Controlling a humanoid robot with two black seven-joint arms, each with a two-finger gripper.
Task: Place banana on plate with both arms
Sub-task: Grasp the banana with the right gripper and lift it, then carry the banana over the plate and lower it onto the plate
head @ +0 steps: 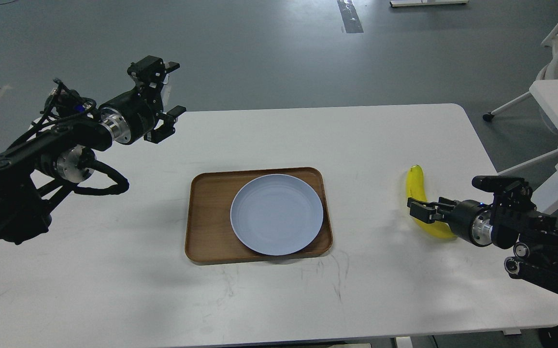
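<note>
While the banana (421, 200) lies flat on the white table (380, 290), well to the right of the plate, its pointed tip aims away from the robot and its body curves back toward the near right. Across its lower half sits the right gripper (420, 209), reaching in from the right edge of the view. The dark fingers (421, 205) overlap the yellow skin, one a little above the other. From this angle it is not clear whether they are pinching the fruit or simply hanging over it, so I cannot tell how far apart they stand or whether they have hold of anything.

Left of the banana, near the middle of the table, the pale blue-grey plate (277, 214) rests on a brown wooden tray (206, 227), pushed toward the tray's right side so that its rim reaches the right edge. Nothing lies on the plate.

Farther left, the left gripper (174, 88) hangs in the air above the table's far left corner, well apart from tray and banana. Its two fingers are spread wide, one high and one low, with nothing between them.
</note>
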